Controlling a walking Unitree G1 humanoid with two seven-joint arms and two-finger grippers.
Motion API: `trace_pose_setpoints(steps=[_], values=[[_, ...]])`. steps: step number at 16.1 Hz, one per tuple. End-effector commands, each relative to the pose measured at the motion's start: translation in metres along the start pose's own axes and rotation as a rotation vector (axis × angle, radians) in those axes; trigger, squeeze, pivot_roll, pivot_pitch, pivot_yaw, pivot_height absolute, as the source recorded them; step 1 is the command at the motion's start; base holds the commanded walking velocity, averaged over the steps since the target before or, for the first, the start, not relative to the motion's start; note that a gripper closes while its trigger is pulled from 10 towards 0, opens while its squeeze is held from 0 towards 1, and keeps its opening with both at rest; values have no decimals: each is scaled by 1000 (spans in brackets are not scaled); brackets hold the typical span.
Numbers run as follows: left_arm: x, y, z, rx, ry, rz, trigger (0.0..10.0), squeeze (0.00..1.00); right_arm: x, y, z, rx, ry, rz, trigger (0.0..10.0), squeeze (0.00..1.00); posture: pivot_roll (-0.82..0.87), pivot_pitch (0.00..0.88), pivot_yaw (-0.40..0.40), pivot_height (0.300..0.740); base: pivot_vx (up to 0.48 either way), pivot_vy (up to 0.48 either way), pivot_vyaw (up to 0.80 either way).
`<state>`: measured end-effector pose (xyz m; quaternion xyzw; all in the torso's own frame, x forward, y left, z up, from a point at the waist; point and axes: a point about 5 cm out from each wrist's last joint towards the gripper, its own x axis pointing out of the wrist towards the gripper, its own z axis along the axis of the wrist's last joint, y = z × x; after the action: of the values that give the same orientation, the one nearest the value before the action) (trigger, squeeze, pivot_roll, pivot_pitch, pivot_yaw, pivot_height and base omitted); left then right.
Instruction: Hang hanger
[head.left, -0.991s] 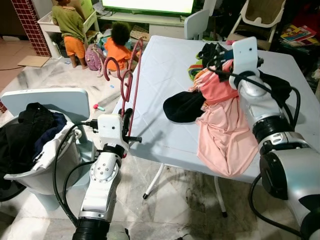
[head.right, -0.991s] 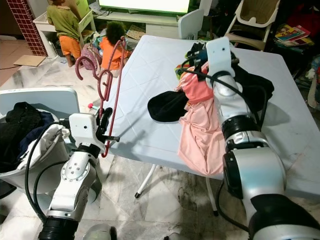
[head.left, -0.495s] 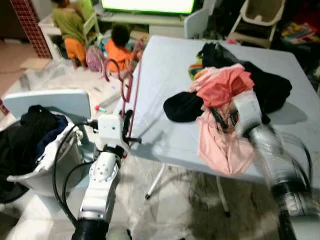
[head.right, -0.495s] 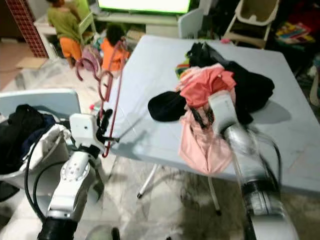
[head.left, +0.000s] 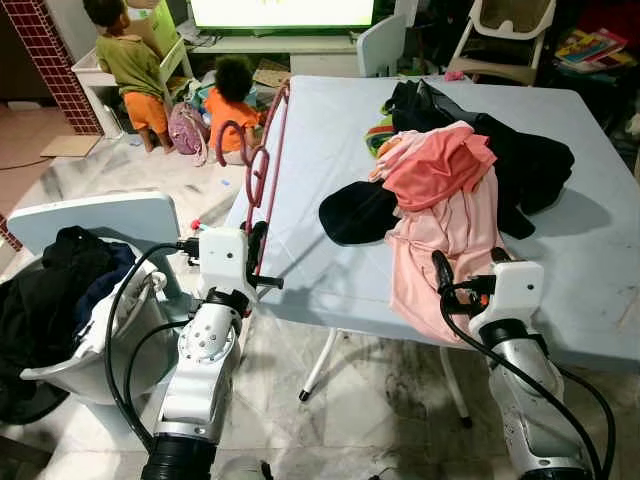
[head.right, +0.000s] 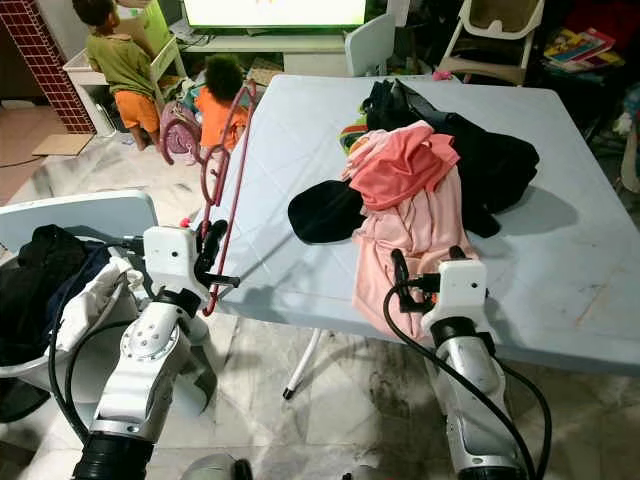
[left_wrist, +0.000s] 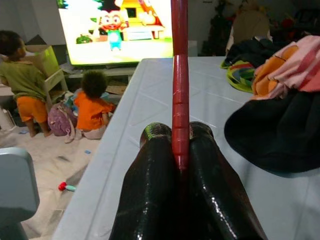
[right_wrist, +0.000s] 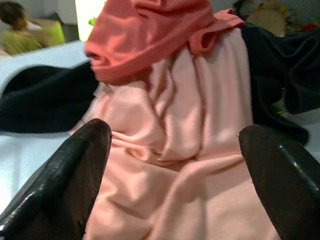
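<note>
Pale blue folding table takes up the middle of a cluttered living room, with a heap of clothes on it: a pink garment spilling over the near edge and black ones behind. One kid stands and another sits by a lit TV, and a grey laundry basket sits at the left. Left gripper is clamped tight on the dark red plastic hanger, holding it upright just beside the table's left edge. Right gripper hangs wide open, just in front of the pink cloth.
</note>
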<state>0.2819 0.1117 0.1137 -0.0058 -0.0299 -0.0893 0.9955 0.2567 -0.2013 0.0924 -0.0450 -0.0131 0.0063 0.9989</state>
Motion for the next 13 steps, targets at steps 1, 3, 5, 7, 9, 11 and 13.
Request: trace_pose_setpoints(steps=[1, 3, 5, 7, 9, 11, 13], values=[[4, -4, 1, 8, 4, -19, 10000, 0, 0, 0, 4, -9, -4, -21, 10000, 0, -43, 0, 50, 740, 0, 0, 0], [5, -7, 1, 1, 3, -15, 10000, 0, 4, -6, 2, 18, 21, -51, 10000, 0, -42, 0, 42, 740, -247, 0, 0], [6, -8, 0, -4, 5, -13, 10000, 0, 6, -10, 3, 33, 26, -75, 10000, 0, -42, 0, 36, 740, -264, 0, 0], [6, -7, -1, -6, 7, -11, 10000, 0, 8, -14, 5, 46, 28, -98, 10000, 0, -47, 0, 30, 740, -291, 0, 0], [7, -7, -2, -8, 9, -9, 10000, 0, 7, -12, 7, 50, 29, -89, 10000, 0, -48, 0, 29, 740, -431, 0, 0], [8, -8, -1, -7, 7, -12, 10000, 0, 7, -10, 9, 54, 25, -77, 10000, 0, -51, 0, 28, 740, -431, 0, 0], [8, -9, -1, -6, 6, -14, 10000, 0, 8, -10, 10, 56, 27, -75, 10000, 0, -51, 0, 28, 740, -431, 0, 0]])
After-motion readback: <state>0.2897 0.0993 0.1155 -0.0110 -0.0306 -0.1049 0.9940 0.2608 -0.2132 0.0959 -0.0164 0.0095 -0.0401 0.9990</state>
